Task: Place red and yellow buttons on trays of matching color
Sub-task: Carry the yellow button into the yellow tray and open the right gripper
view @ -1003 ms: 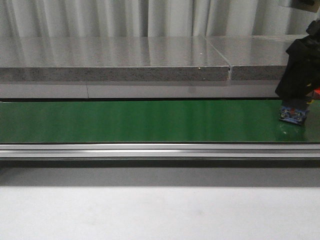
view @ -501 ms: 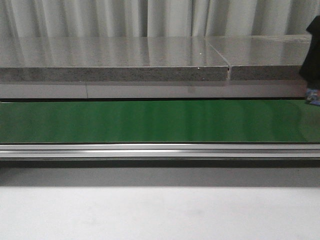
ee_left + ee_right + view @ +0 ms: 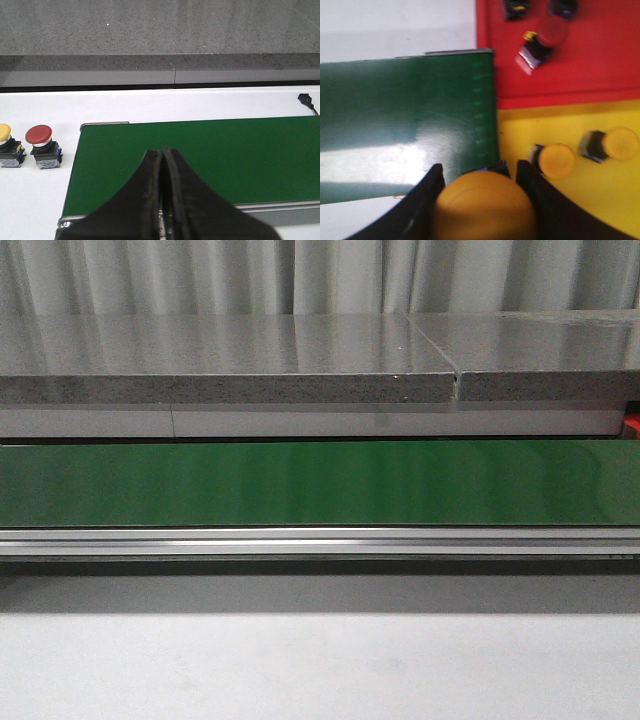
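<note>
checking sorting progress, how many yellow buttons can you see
4: one held in the right tool, two lying on the yellow tray at and, one beside the red button at.

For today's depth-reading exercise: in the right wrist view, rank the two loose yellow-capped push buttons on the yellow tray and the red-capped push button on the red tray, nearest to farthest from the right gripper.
1. Yellow-capped push button, on the yellow tray, lying closest beside the right gripper.
2. Second yellow-capped push button, farther out on that tray.
3. Red-capped push button, beyond, on the red tray.
</note>
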Robot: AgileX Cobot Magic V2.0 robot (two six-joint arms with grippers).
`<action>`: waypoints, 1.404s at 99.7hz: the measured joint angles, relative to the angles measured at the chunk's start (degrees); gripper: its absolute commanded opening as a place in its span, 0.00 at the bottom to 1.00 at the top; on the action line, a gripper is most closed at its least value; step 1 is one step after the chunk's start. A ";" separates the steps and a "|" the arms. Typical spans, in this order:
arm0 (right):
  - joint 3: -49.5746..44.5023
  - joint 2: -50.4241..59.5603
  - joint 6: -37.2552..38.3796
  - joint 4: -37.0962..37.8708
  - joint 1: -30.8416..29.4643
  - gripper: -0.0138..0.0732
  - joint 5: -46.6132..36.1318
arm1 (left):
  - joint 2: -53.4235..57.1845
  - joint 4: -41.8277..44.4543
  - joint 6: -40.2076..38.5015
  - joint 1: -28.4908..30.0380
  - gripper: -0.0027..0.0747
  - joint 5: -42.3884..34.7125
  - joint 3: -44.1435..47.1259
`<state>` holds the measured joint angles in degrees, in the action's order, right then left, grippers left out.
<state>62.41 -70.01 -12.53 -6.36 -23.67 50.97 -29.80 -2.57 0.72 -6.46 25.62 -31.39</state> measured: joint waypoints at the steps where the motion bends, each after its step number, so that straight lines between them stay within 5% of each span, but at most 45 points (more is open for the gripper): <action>1: -0.04 0.00 0.12 -0.02 -0.80 0.31 0.00 | 0.00 0.00 0.00 0.00 0.01 0.00 0.00; 24: -5.08 0.00 2.82 0.35 -8.37 0.31 -3.44 | 0.00 0.00 0.00 0.00 0.01 0.00 0.00; 91: -19.26 -0.43 3.18 0.11 -13.91 0.31 -15.21 | 0.00 0.00 0.00 0.00 0.01 0.00 0.00; 140: -20.22 -10.60 3.18 -0.11 -14.44 0.31 -20.60 | 0.00 0.00 0.00 0.00 0.01 0.00 0.00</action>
<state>42.19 -80.61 -9.36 -6.46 -38.11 30.37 -29.80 -2.57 0.72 -6.46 25.62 -31.39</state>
